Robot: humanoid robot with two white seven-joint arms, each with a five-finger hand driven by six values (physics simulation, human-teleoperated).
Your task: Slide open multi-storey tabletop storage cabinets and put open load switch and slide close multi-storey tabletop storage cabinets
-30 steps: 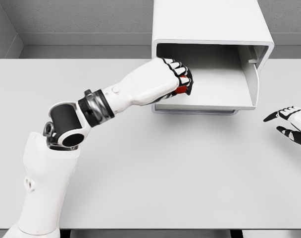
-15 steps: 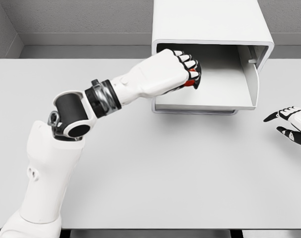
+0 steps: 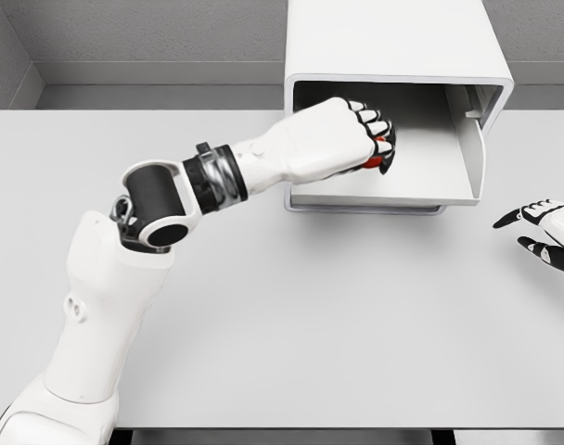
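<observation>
A white storage cabinet [image 3: 393,42] stands at the back of the table, its drawer [image 3: 430,181] slid out toward me. My left hand [image 3: 370,139] reaches over the drawer's left part and is shut on a red load switch [image 3: 377,159]; only a sliver of red shows under the curled fingers. Whether the switch touches the drawer floor is hidden by the hand. My right hand [image 3: 542,232] rests at the right edge of the table, fingers spread, holding nothing.
The drawer's side wall [image 3: 472,153] stands at the right end of the pulled-out drawer. The grey table [image 3: 310,315] spreads out in front of the cabinet. A grey wall runs behind the table.
My left hand has moved to the right and deeper over the drawer with the red switch in it, the elbow following. The right hand has stayed put.
</observation>
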